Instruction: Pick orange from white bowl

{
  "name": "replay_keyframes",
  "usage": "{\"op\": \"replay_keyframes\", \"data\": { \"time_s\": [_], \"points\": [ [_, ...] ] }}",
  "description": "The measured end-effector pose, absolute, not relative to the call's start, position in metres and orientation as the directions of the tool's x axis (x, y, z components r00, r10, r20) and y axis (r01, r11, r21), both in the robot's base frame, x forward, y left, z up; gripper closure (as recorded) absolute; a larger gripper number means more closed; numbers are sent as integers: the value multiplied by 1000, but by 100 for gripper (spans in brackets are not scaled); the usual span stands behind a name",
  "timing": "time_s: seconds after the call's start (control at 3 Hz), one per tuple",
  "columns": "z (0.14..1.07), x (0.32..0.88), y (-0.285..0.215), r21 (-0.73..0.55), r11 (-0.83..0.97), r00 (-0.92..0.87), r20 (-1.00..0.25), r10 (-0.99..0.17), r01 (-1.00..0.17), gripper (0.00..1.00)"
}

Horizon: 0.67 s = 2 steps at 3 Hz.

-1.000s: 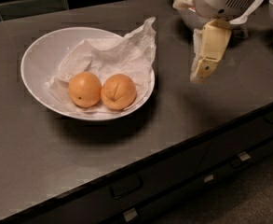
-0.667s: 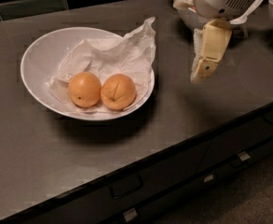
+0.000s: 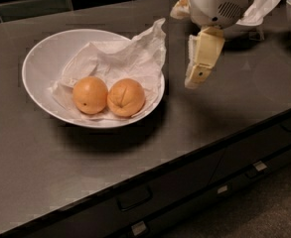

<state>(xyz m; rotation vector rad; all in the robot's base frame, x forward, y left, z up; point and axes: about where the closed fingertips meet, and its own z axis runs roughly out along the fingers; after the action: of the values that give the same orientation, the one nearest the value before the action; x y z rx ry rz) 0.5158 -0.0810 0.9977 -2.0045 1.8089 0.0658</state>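
**Pick not begun: nothing held**

Jaws: empty, hanging over bare worktop (image 3: 244,108); wide open. Orange (image 3: 126,97): left of and lower than jaws, well apart, lying in white bowl (image 3: 36,58) on crumpled paper (image 3: 130,58), just beside smoother orange (image 3: 90,94). To do, by judgement: reach, close, lift.

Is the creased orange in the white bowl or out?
In: the orange lies on paper inside the white bowl; the end effector hangs beside it, apart.
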Motion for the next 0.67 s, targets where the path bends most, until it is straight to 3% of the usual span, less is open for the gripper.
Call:
{"op": "replay_keyframes", "data": {
  "time_s": [0.67],
  "points": [
    [974, 542, -53, -235, -128, 203, -331, -922, -964, 11]
  ]
}}
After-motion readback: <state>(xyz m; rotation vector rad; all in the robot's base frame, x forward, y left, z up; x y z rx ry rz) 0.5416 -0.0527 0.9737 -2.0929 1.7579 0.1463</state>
